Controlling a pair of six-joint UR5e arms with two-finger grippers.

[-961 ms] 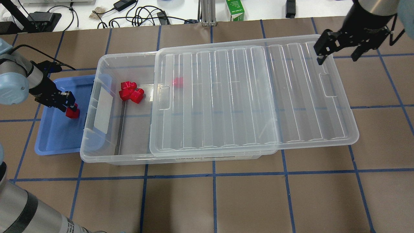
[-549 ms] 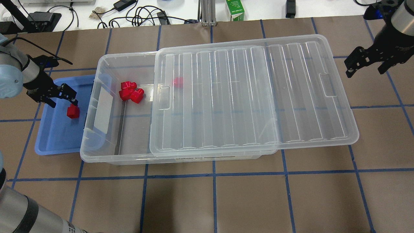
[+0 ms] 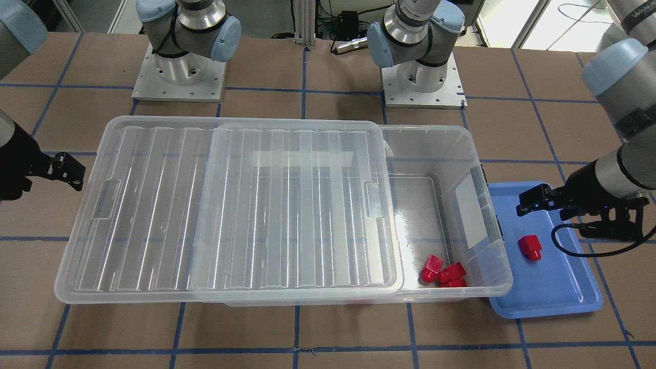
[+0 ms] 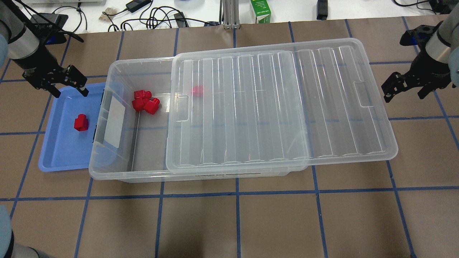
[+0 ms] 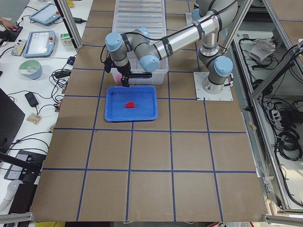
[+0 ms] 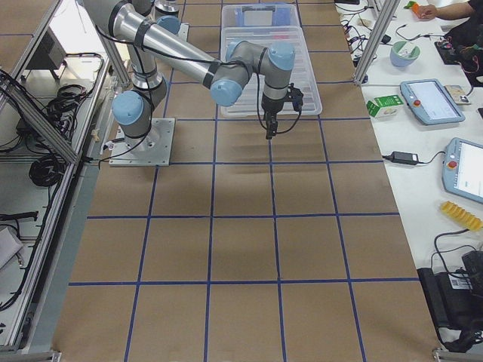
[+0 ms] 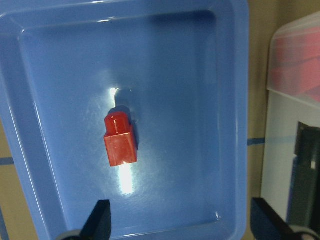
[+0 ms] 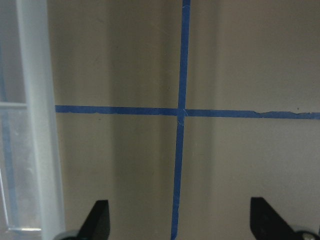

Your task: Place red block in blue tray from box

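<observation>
— Both fingers [image 7: 97, 225] of the left gripper [image 4: 70, 92] stand wide apart with nothing between them; its wrist view shows you that plainly. The right gripper [image 4: 402, 95] is spread and empty too, over the table [image 4: 236, 222] just past the end of the lid [image 4: 279, 107].

— And the red block?

— You'll find the red block [image 7: 120, 142] on the floor of the blue tray [image 4: 62, 152], near its middle. It touches no wall and sits clear of the fingers. Going by the task sentence, I judge the placing done.

— If you want another one, how will it handle?

— Light and stiff, I'd say: hard plastic, nothing to crush. The faces shine, so treat them as slick. Close on the two flat sides of the boxy body, not on the narrower stub, which would let it pivot in your grip.

— Where are the others?

— Several like blocks [image 4: 145, 101] huddle together, touching one another, in the uncovered end of the box [image 4: 107, 176], just beside the tray. Take an outer one so your fingers have room to straddle it. One more red shape [image 4: 197, 91] shows through the lid. The plastic blurs it, so it is probably a block, but you cannot reach it while the lid lies over it.
</observation>
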